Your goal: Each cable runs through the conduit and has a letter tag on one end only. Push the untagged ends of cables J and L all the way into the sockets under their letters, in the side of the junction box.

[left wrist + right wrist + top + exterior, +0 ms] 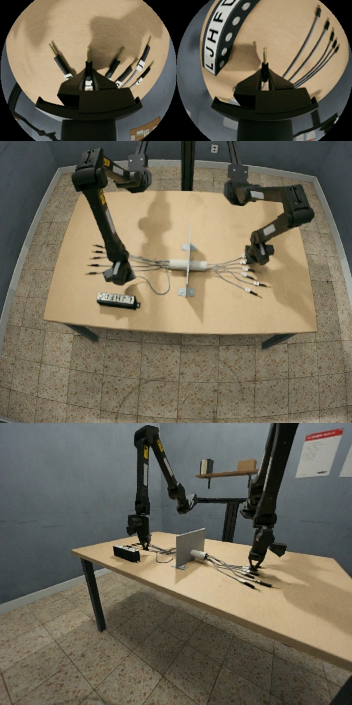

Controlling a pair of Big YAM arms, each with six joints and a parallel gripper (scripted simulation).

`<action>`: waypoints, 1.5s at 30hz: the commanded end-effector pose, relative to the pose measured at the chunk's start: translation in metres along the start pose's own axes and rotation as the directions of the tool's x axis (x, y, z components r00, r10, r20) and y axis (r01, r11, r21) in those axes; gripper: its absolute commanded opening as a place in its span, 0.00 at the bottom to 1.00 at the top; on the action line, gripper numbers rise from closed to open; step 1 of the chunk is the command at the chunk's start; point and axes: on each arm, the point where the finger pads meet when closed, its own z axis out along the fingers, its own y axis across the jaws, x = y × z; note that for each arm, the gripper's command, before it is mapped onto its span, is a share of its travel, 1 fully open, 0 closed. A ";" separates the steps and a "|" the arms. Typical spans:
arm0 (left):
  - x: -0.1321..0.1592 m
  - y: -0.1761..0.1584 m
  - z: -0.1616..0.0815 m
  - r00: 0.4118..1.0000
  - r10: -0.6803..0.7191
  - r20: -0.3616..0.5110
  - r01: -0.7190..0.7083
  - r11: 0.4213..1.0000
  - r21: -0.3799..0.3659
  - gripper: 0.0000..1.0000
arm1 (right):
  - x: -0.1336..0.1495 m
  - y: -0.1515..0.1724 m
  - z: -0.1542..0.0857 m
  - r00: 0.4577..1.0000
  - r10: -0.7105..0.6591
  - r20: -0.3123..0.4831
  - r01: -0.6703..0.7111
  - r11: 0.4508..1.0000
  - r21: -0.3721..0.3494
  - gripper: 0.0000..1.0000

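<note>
The job in hand looks to be carrying the first loose end to the junction box (116, 301) (126, 554) (226, 38); that box sits on the near left part of the counter (225, 313) (200, 588), with no plug in the sockets that show. The right hand (129, 277) (145, 547) (264, 70) is closed on an untagged plug (264, 70), metal tip exposed, beside the socket side; its cable (162, 292) bows back to the conduit (177, 264) (199, 554). The left hand (258, 259) (255, 567) (88, 75) is closed round a tagged plug (88, 67) at the conduit's other end; I can't read its letter, so whether this is J or L stays open.

Next, the right hand should line the tip up square with the socket under the matching letter, then push straight until seated; the L and J sockets are neighbours, so a small sideways error could choose the wrong one; the other cable would follow.
</note>
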 end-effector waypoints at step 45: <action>0.000 -0.001 0.000 1.000 -0.001 0.000 0.001 1.000 0.001 0.05 | -0.014 0.020 0.000 0.493 -0.870 -0.020 0.870 0.493 0.000 0.06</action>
